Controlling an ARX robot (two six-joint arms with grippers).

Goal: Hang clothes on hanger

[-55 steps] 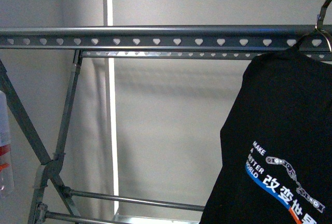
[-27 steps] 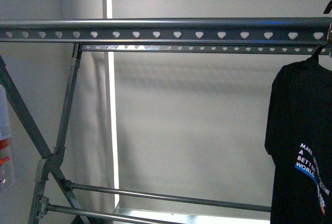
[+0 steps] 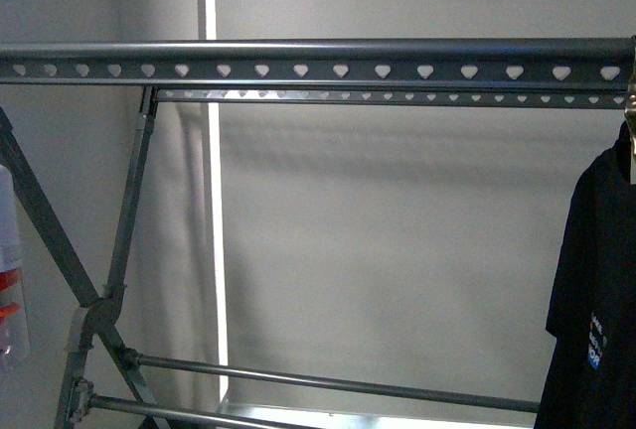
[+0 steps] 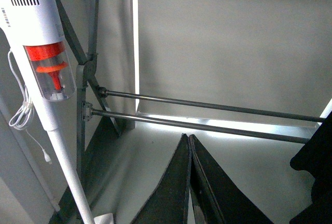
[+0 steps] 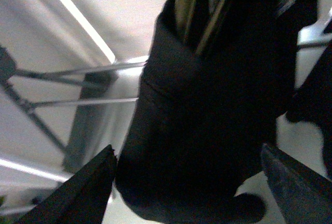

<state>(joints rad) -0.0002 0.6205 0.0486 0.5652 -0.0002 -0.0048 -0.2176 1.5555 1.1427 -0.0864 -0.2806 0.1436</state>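
Black short-sleeved T-shirt (image 3: 596, 300) hangs at far right below the dark grey metal drying rack's (image 3: 318, 60) heart-punched top rail.

I see the shirt's top beside a shiny bit of metal at the right frame edge; how it hangs I cannot tell. My left gripper (image 4: 190, 146) is pressed together, holding nothing, near the rack's lower bars. My right gripper (image 5: 188, 164) is spread wide, the shirt's dark fabric between its fingers.

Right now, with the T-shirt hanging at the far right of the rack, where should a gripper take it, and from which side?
Probably the sleeve edge of the T-shirt, coming in from the robot's left: the fabric hangs straight down below the rack, that side faces open space, and the rest runs out of the front view.
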